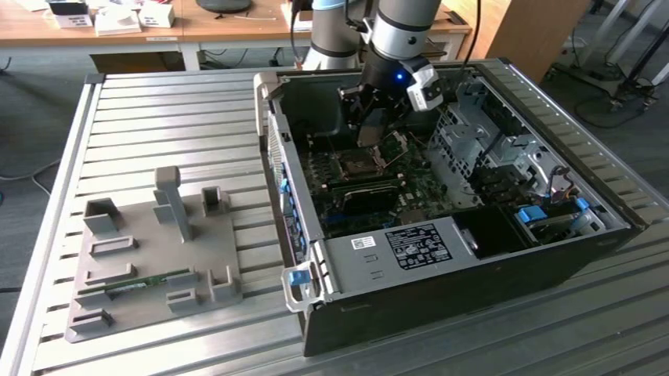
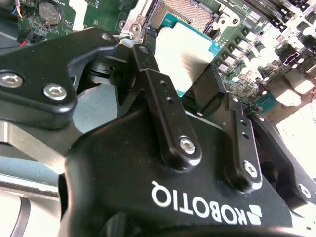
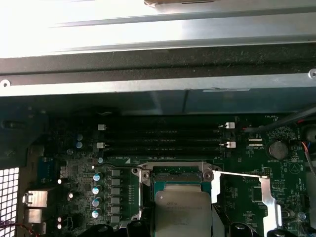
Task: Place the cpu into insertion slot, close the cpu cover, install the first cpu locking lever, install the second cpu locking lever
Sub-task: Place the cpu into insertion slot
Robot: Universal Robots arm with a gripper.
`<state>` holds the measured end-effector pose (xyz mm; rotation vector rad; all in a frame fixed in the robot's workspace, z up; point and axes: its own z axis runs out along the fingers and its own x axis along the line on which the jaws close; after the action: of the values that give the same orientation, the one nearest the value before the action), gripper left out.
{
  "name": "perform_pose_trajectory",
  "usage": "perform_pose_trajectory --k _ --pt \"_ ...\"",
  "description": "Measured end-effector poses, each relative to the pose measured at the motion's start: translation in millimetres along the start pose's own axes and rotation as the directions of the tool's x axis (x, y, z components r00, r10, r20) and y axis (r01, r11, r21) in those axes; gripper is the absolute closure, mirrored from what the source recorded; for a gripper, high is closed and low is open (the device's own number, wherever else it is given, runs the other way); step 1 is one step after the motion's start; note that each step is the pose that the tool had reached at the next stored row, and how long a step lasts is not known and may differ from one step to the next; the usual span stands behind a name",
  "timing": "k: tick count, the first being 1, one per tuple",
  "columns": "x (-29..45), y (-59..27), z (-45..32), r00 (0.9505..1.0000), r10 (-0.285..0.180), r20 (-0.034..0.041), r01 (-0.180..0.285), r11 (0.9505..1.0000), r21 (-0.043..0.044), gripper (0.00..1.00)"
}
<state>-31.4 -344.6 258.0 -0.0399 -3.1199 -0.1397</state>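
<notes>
My gripper [image 2: 182,66] is shut on the cpu [image 2: 190,52], a flat square chip with a pale silvery face and a teal rim. In the first wrist view the cpu [image 3: 182,210] hangs just above the open insertion slot [image 3: 177,174] on the green board, partly overlapping it. A thin silvery frame piece, the cpu cover [image 3: 269,195], stands flipped open beside the slot. In the exterior view the gripper [image 1: 370,129] reaches down inside the open computer case [image 1: 439,290], over the slot [image 1: 361,166]. Whether the chip touches the slot is hidden.
Memory slots [image 3: 163,136] and a coin battery [image 3: 278,149] lie close to the slot. The case wall [image 3: 158,64] and a drive cage [image 1: 491,149] hem in the arm. On the slatted table [image 1: 157,117], at the exterior view's left, a grey fixture plate [image 1: 157,251] holds a memory stick [image 1: 136,283].
</notes>
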Motion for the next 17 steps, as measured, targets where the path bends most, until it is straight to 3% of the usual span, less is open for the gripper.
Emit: perform_pose_trajectory --k 17 --pt "0.1 -0.3 3.3 1.0 0.0 0.0 0.0 1.0 0.0 0.46"
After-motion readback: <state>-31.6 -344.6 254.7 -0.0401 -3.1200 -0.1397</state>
